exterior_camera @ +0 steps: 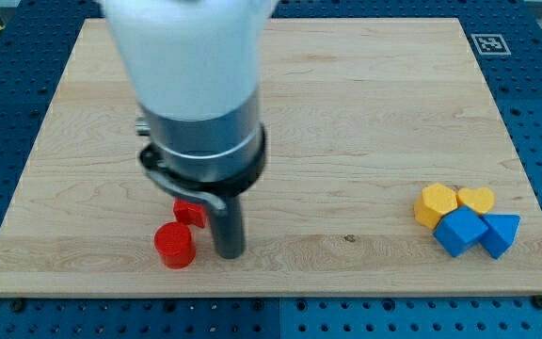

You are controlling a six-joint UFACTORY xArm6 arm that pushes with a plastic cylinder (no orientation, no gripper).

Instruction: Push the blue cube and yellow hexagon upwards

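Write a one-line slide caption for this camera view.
My tip rests beside the red cylinder, far left of the blue cube and yellow hexagon clustered at the board's lower right.

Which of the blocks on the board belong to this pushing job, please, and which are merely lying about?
Job: blue cube; yellow hexagon; my tip, far to their left.
Lying about: yellow heart; blue triangle; red cylinder; red block.

The white-and-grey arm hangs upright; its dark rod ends at my tip, on the board.
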